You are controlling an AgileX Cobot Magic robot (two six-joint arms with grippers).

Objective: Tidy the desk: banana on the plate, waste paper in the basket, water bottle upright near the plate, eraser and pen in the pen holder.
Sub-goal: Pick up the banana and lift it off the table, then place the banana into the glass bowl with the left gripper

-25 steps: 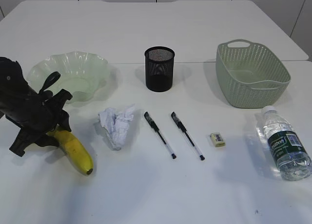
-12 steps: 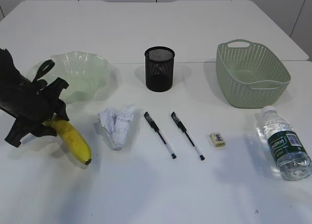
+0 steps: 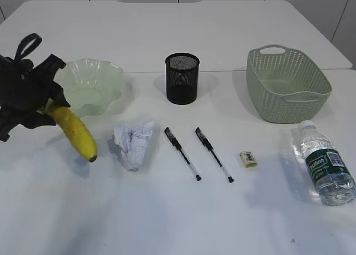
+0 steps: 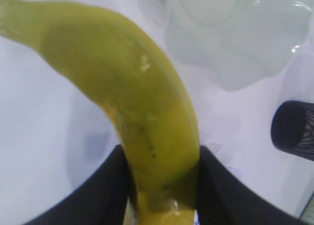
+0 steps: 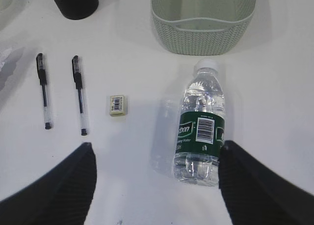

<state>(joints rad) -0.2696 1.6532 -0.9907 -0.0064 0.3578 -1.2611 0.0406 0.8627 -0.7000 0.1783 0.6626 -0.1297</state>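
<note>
Banana point(image 3: 77, 134): lifted clear of counter point(image 3: 178, 210), for transfer to plate point(image 3: 92, 85).
Left tool point(image 4: 162, 186): clamped on banana.
Right tool point(image 5: 154, 171): wide, empty.

Bright, even overhead light throws soft grey shadows on the white table point(image 3: 178, 221), while between the left gripper's fingers point(image 4: 110, 186) the banana point(image 4: 132, 112) looms blurred, and glare glints off the plate point(image 4: 245, 34) beyond them.
</note>
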